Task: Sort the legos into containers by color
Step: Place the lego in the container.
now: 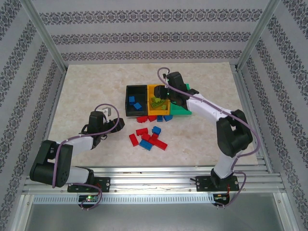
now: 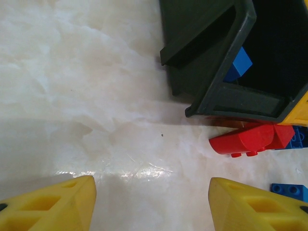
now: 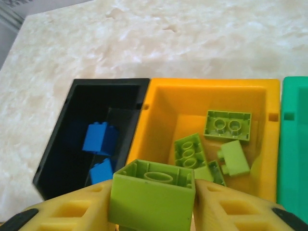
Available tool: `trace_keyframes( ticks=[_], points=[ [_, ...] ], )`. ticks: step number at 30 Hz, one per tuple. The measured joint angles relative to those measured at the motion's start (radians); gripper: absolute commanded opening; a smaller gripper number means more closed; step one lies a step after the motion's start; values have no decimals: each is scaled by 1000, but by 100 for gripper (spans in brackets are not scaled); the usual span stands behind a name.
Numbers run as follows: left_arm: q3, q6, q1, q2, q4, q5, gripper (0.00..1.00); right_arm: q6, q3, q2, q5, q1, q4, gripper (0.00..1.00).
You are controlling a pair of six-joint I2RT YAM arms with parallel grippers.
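hollow lime brick [image 3: 153,199] — glossy orange bin [image 3: 211,83]

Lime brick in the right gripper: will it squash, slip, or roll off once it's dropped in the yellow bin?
Probably rigid: the lime brick shows square, unbent edges clamped in the right gripper. Its plain sides look smooth, so it could slip in a loose grip. Boxy and hollow, likely light; it should tumble briefly, not roll, in the yellow bin.
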Motion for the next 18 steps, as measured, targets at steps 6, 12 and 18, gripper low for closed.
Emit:
trace_keyframes(
  ticks=[6,12,18],
  points=[
    [0,-5,0,0,3,8,63,-5,105,96,-79,-11,-37,57],
    [0,-5,0,0,3,11,63,-10,51,64,-111,-11,-30,57],
    [0,-13,0,7,12,20,63,-49,-138,-107,-109,-11,-35,60]
  ],
)
